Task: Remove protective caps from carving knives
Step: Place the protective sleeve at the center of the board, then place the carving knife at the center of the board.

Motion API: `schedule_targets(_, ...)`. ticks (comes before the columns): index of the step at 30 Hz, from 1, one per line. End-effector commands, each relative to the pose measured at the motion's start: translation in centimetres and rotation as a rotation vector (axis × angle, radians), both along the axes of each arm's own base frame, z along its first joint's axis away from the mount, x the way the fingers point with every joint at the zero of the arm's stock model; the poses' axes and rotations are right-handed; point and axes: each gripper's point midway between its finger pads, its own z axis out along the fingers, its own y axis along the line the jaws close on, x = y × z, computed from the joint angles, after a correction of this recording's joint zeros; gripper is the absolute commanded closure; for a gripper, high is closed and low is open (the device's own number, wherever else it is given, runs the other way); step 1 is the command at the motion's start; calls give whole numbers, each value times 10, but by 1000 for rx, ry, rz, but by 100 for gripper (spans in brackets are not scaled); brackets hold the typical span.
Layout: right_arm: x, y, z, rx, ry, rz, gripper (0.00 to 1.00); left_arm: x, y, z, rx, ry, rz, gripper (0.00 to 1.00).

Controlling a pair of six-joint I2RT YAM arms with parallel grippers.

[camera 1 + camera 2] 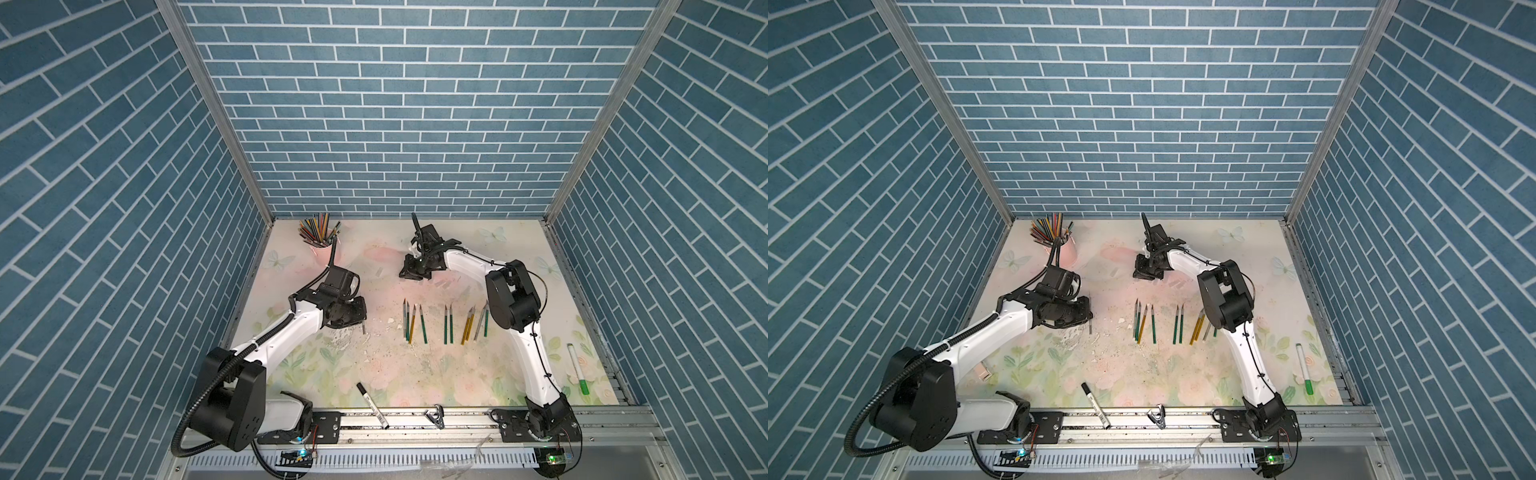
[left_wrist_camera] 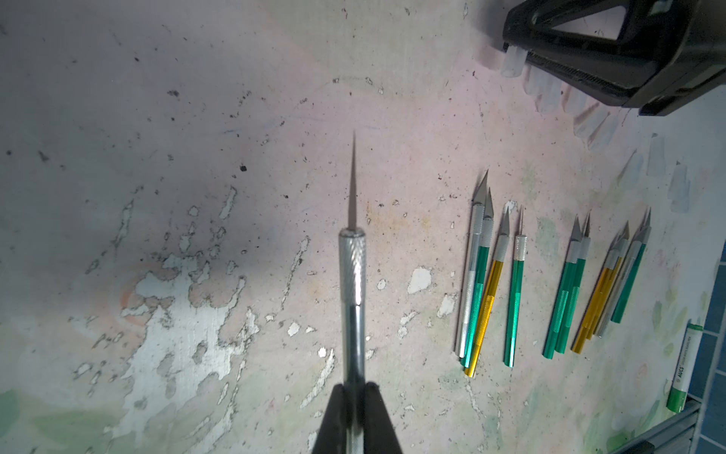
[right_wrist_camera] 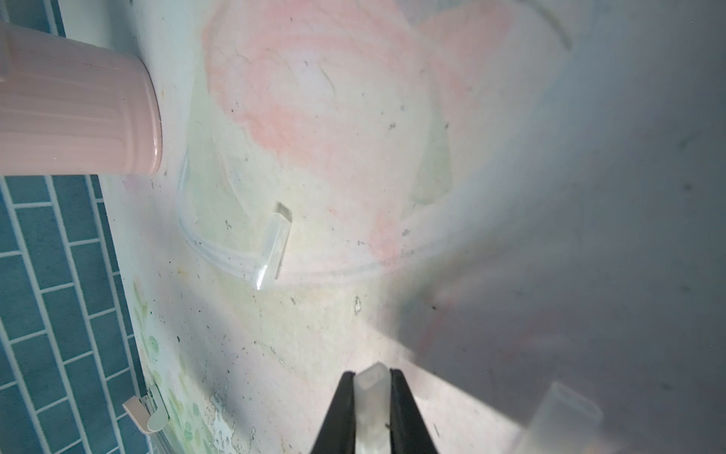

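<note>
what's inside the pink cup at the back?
Coloured pencils, a bundle fanning out above the rim of the pink cup. Their lower ends and the cup's bottom are hidden by its wall, so anything else inside cannot be seen.

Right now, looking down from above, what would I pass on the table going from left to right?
Pink pencil cup → black-capped pen → row of knives → green-capped pen.
</note>
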Motion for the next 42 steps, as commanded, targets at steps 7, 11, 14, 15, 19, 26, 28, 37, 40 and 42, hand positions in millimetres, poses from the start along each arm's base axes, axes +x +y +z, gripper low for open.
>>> schedule_targets(7,-9,-5,-14,-49,22,11,78,-2,1,-11,42,22,-2,100)
schedule_targets(11,-8,-6,-12,-50,15,10,75,-1,-2,-11,44,20,-11,100)
schedule_targets(14,-9,-6,-5,-43,8,14,75,0,-3,-11,51,17,-14,100)
schedule_targets(15,-9,-6,-1,-42,2,14,74,0,-3,-11,54,17,-14,100)
schedule_targets(19,-10,-8,23,-34,-39,27,70,2,-5,-10,57,12,-19,100)
schedule_targets(26,-10,-27,77,-75,-137,19,29,5,-21,-10,93,0,-66,100)
schedule_targets(28,-11,-36,84,-106,-157,4,19,6,-30,-11,97,0,-83,100)
schedule_targets(37,-15,-86,114,-160,-282,-72,2,6,-73,-22,138,2,-155,100)
schedule_targets(40,-19,-106,118,-141,-293,-103,2,6,-80,-26,156,4,-160,100)
schedule_targets(42,-23,-125,117,-140,-291,-135,2,6,-86,-31,173,7,-174,100)
